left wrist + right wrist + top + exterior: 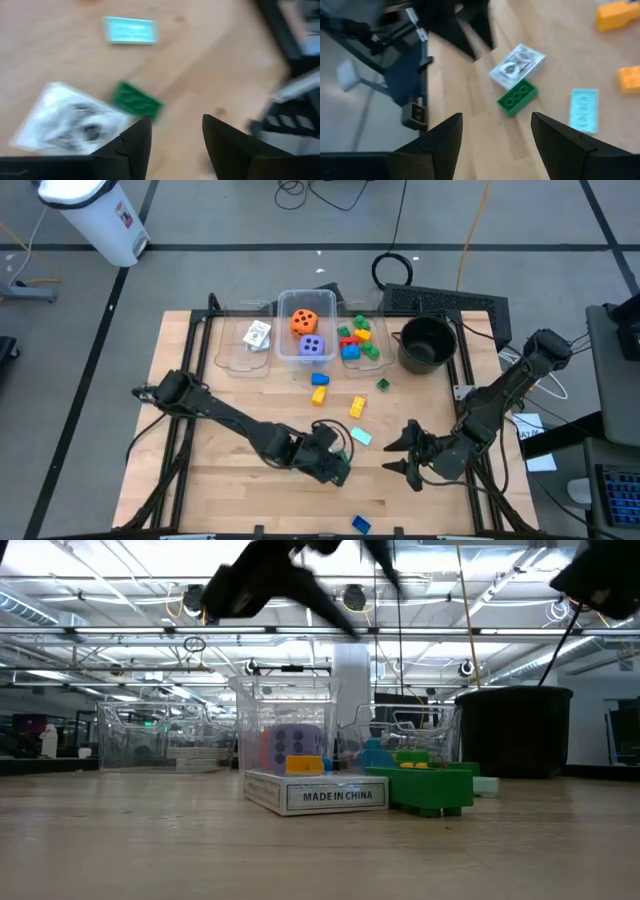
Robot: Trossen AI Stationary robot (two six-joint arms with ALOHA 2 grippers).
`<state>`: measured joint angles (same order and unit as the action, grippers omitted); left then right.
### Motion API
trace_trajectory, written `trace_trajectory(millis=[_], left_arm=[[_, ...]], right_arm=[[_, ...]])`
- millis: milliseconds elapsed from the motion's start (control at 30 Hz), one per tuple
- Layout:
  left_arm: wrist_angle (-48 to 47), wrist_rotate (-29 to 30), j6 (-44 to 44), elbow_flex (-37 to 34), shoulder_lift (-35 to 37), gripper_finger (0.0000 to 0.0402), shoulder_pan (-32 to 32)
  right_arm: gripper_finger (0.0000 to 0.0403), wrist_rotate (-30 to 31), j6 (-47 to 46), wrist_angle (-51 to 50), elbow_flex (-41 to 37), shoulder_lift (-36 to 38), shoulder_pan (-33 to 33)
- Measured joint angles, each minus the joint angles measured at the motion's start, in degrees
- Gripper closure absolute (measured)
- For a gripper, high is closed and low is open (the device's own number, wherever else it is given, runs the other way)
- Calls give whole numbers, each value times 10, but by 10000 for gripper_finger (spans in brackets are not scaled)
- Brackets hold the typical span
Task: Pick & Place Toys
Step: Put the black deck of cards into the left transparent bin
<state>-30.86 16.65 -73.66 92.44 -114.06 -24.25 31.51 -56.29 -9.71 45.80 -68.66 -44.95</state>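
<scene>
Toys are sorted by kind, so a boxed deck of white playing cards (517,65) and a green plastic brick (517,98) touching it on the wooden tabletop (200,490) are faced by the spread left gripper (172,135) and the spread right gripper (495,131).

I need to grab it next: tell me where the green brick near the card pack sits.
In the right wrist view the green brick lies on the table touching the card pack, with a pale blue brick close beside it.
</scene>
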Motion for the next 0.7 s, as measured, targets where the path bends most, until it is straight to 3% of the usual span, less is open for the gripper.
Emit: trace_trajectory(millis=[233,500,700], left_arm=[[-77,5,-21,0,0,249,26],[-80,-1,-12,0,-20,253,39],[-77,-55,-19,0,-60,252,39]], right_arm=[[175,0,0,162,-72,0,-13],[175,3,29,169,-81,0,-12],[175,34,36,154,-81,0,-11]])
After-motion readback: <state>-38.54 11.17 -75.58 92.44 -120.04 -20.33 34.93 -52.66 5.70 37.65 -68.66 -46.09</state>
